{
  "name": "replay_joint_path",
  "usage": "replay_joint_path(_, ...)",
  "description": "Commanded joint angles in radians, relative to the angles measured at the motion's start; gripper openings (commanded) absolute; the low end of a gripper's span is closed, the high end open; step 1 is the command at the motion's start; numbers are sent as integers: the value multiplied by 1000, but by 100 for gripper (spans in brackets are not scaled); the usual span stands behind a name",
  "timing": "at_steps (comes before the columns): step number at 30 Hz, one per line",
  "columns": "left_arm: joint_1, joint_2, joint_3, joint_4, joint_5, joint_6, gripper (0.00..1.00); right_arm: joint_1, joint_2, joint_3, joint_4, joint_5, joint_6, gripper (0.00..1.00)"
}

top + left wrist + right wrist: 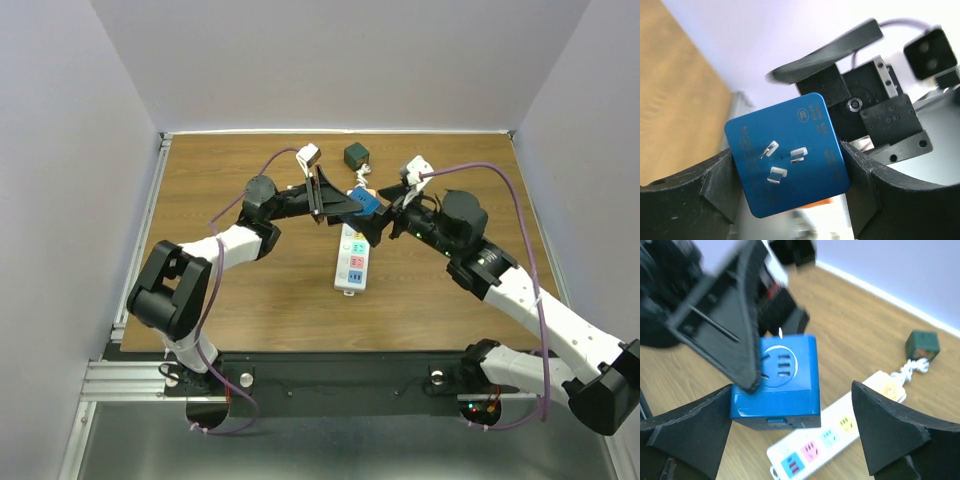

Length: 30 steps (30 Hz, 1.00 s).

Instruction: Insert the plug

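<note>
Table (240, 300): a wooden top. It carries the strip and a loose block, and both arms reach in over its middle.
Power strip (351, 262): lies flat near the centre with its coloured sockets facing up and nothing plugged in. It sits just below and in front of the raised plug.
Left end effector (790, 182): clenched on the blue plug, one finger against each of two opposite sides.
Right end effector (792, 390): released, its fingers spread wide. One finger is just beside the plug and the other is well apart from it, so it carries nothing.
Blue plug (365, 202): a cube-shaped adapter held in the air above the far end of the strip, between the two arms.
Green cube (356, 155): rests on the table beyond the strip, next to a white cord (912, 367), and plays no part here.
Prongs (782, 160): three flat pins on the face turned back toward the left wrist, not down at the strip.
Step in hand: the plug appears to rest with the left arm alone, carried but not yet lined up with a socket.
Next move: probably close the right gripper on the plug and let go with the left, then turn the right wrist until the pins point down. After that, centre them over a matching three-slot socket and press straight in. The strip lies loose, so it may need steadying.
</note>
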<state>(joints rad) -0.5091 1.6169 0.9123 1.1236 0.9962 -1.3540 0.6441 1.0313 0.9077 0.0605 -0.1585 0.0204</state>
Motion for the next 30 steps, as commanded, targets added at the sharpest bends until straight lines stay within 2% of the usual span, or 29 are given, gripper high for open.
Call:
replay_joint_path(1,11,76,37,859,7,-420,0,-15,-45,19,154,-13,49,100)
replay_joint_path(8,9,20,72,797,-4,-386,0,-17,-63,-1,205,-56,62,100)
replay_joint_path(14,9,-57,92,682,-14,-292,0,-18,-68,-10,213,-47,93,100)
replay_joint_path(26,-8,-86,102,625,-25,-244,0,-17,-42,-33,297,-101,125,100)
replay_joint_path(30,-17,-88,108,605,-25,-224,0,-18,-13,-26,320,-121,130,97)
